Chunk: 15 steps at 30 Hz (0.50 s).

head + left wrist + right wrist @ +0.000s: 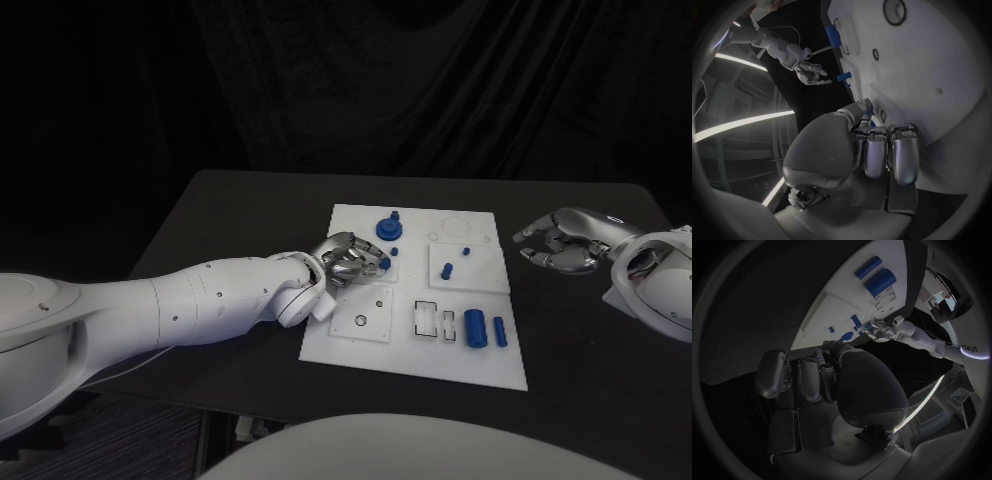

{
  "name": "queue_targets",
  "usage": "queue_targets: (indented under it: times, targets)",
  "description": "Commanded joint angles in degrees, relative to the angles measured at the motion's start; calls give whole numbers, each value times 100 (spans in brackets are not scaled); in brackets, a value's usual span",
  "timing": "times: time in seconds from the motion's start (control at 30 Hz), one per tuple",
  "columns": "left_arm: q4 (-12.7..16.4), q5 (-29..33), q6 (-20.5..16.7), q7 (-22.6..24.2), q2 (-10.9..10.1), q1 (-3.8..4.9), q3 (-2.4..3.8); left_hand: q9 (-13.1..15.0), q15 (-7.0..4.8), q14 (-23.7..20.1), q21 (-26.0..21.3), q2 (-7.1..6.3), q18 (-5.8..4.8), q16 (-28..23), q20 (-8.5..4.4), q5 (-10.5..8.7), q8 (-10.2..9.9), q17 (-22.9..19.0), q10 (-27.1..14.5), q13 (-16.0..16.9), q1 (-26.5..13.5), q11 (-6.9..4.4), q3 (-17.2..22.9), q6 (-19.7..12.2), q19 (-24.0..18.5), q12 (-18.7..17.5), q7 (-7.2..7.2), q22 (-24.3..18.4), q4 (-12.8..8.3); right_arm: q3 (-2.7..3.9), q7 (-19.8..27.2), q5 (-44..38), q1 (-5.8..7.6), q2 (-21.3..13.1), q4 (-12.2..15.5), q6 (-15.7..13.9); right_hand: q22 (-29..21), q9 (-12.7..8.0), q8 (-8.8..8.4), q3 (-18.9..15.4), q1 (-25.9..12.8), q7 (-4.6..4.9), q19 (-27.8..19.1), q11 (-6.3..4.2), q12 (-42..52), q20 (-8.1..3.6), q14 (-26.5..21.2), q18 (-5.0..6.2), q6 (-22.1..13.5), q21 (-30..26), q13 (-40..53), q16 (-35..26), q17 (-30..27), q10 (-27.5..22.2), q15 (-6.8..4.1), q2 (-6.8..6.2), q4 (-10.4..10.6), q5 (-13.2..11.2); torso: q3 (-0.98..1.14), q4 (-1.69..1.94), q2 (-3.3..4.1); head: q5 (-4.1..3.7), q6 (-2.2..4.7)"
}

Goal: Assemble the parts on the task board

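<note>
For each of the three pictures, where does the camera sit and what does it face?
Head view: from the robot's head, down at the task board; both arms enter.
Left wrist view: behind the left hand, over the board's white face.
Right wrist view: behind the right hand, off the board, facing it.
Shared: each wrist view shows the other hand; all show blue parts.

A black table (245,225) stands on dark, striped flooring (144,430), visible at its near left. A black curtain (418,80), hanging in folds, closes off the space behind the table. Long strip lights (739,125) glow in the dim room beyond.
</note>
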Motion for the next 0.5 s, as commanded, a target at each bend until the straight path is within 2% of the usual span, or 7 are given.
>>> queue_targets:
  times: [0.03, 0.17, 0.23, 0.37, 0.5]
  targets:
    - [-94, 309, 292, -646, -10, -161, -131, 939, -40, 605, -21, 92, -880, 14, 23, -2, 927, 1509, 589, 1487, 28, -51, -26, -55, 367, -23, -8, 1387, -5, 3, -76, -14, -17, -4, 5, 48, 870, -8, -25, 31, -33, 2, -29, -4, -20, -9, 164, 111, -35, -34, 710, -20, -4, -38, 20, 43, -1, 15, 2, 3, 3, 5, -1]
    - [-89, 272, 238, -695, -2, -163, -131, 943, -58, 605, -22, 89, -880, 14, 1, 73, 960, 1509, 589, 1487, 51, -66, -1, -165, 365, -23, -18, 1387, -31, 3, -74, -14, -18, -12, 8, 44, 870, -8, -25, 32, -34, 2, -28, -4, -33, -9, 165, 111, -36, -33, 697, -17, -1, -50, 19, 44, -2, 13, -1, 5, 2, 15, -1]
    - [-78, 90, 197, -758, -3, -165, -131, 933, -63, 605, 1, 48, -886, 14, -10, 252, 982, 1509, 589, 1487, 96, -68, 44, -239, 375, -23, -14, 1395, -97, 3, -74, -14, -18, -15, 11, 43, 870, -8, -25, 32, -34, 2, -28, -4, -33, -9, 165, 111, -36, -33, 697, -17, -1, -50, 19, 44, -2, 13, -1, 6, 2, 19, -1]
    - [-42, -317, 114, -923, -13, -171, -132, 910, -63, 605, 22, -7, -891, 14, -14, 319, 979, 1509, 589, 1487, 104, -65, 71, -342, 384, -23, -6, 1401, -146, 3, -73, -14, -19, -15, 14, 46, 871, -10, -25, 34, -32, 0, -28, -5, -29, -10, 166, 111, -42, -33, 701, -14, 3, -45, 19, 43, -6, 8, -2, 5, 2, 21, -1]
    - [-19, -472, 40, -1089, -23, -177, -132, 898, -62, 605, 38, -18, -895, 14, -15, 352, 979, 1509, 589, 1487, 115, -61, 100, -393, 392, -23, 0, 1406, -173, 3, -74, -14, -20, -14, 16, 53, 871, -10, -25, 34, -32, 0, -28, -5, -29, -10, 166, 111, -42, -33, 701, -14, 3, -45, 19, 43, -6, 8, -7, 7, 3, 26, -1]
